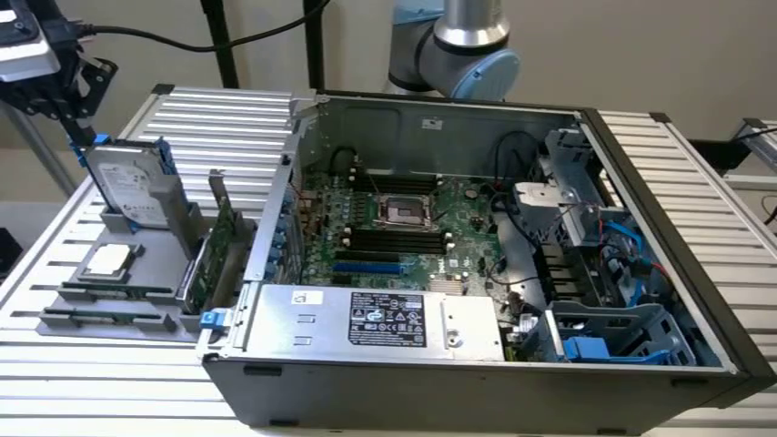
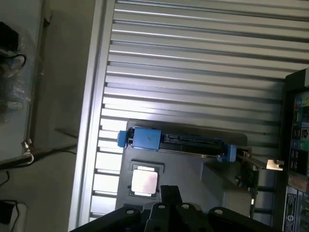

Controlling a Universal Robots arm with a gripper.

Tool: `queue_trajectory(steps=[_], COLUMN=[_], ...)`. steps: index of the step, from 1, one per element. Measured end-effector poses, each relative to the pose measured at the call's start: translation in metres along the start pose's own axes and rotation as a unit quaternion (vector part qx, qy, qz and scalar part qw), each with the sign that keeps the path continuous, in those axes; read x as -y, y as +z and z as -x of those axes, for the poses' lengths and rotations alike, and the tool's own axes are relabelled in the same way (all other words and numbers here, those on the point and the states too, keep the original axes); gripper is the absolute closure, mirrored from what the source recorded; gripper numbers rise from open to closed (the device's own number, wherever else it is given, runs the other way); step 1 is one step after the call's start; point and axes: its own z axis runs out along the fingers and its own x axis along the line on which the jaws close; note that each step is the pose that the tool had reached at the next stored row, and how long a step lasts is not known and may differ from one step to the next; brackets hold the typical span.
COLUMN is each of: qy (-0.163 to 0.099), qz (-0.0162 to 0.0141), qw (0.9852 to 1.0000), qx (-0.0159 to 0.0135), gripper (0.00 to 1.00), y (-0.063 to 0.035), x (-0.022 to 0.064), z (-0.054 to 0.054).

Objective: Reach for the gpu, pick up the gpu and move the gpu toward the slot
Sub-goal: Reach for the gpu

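Standing on its long edge in the grey holder [image 1: 180,223], the gpu [image 1: 218,244] is a thin green card set just beside the outer wall of the open computer case [image 1: 486,382], on the exterior view's left. Its silver end bracket is seen from the wrist view, where the gpu [image 2: 259,162] sits past one blue end of the hard drive [image 2: 176,140]. Nothing grips or touches the card. Next along in the same holder, the hard drive [image 1: 127,187] stands upright in its blue frame, and a square processor chip [image 1: 107,259] lies flat in front of it, with two narrow memory sticks [image 1: 104,293] laid nearer the holder's front edge. The jaws are fully closed and hold nothing; they hang above the top edge of the hard drive, apart from the gpu. Inside the case, a blue slot [image 1: 366,268] is seen on the green motherboard. The holder and the case both rest on the ribbed metal tabletop [image 1: 225,118], and the arm [image 1: 468,50] rises behind the case.
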Motion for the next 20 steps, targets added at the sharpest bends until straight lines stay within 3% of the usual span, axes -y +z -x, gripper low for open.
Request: queue_trajectory(steps=[11, 20], qy=[0.000, 0.000], qz=[0.0000, 0.0000], qw=[1.0000, 1.0000], qx=[0.0001, 0.0001], gripper=[0.89, 0.89], y=[0.0002, 0.0080], x=[0.0324, 0.0578], z=[0.028, 0.063])
